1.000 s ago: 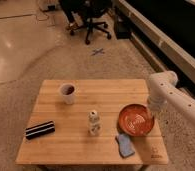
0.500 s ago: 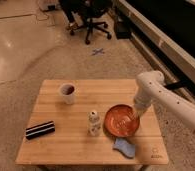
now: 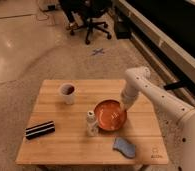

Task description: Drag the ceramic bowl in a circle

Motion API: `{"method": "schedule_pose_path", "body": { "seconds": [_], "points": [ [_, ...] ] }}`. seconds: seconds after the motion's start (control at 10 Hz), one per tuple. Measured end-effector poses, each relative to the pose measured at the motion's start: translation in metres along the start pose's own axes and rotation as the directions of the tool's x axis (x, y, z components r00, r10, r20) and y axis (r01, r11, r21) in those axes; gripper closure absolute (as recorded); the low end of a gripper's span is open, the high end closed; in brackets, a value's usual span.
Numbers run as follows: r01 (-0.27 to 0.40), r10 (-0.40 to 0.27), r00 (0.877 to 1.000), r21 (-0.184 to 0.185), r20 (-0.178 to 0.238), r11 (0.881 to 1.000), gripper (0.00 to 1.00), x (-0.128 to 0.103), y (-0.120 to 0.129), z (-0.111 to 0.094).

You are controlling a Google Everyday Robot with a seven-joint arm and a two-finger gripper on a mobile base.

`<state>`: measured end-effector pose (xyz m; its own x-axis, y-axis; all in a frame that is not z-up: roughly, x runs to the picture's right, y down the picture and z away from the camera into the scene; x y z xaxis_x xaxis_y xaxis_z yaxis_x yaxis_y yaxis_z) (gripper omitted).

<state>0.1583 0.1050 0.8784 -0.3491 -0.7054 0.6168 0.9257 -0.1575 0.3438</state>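
A light wooden table (image 3: 81, 145) fills the lower part of the camera view, standing on a pale speckled floor (image 3: 21, 55). Behind it a black office chair (image 3: 88, 17) sits on the floor, with a small blue cross mark (image 3: 97, 51) on the ground between chair and table. The robot's white arm (image 3: 156, 97) reaches in from the right edge and bends down over the table's right half.

The ceramic bowl (image 3: 110, 115), wide, shallow and orange-red, rests upright on the table right of centre. The hand (image 3: 125, 106) is down at the bowl's right rim, its fingers drawn together; whether it pinches the rim or only presses against it cannot be told.

Just beside the bowl's left edge stands a small pale bottle (image 3: 92, 122), upright, seemingly touching or nearly touching the bowl. A white cup (image 3: 67, 93) with a dark inside stands near the table's back left, well apart from the bowl. A black and white striped block (image 3: 40, 129) lies near the left front edge. A small blue-grey sponge (image 3: 124, 146) lies near the front edge, below the bowl and apart from it.
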Motion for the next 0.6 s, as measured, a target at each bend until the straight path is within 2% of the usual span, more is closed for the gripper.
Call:
{"method": "schedule_pose_path", "body": {
  "seconds": [0.3, 0.6],
  "points": [
    [0.029, -0.029, 0.998, 0.004, -0.047, 1.000, 1.00, 0.045, -0.017, 0.000],
    [0.006, -0.007, 0.997, -0.017, -0.076, 1.000, 1.00, 0.082, -0.010, 0.003]
  ]
}}
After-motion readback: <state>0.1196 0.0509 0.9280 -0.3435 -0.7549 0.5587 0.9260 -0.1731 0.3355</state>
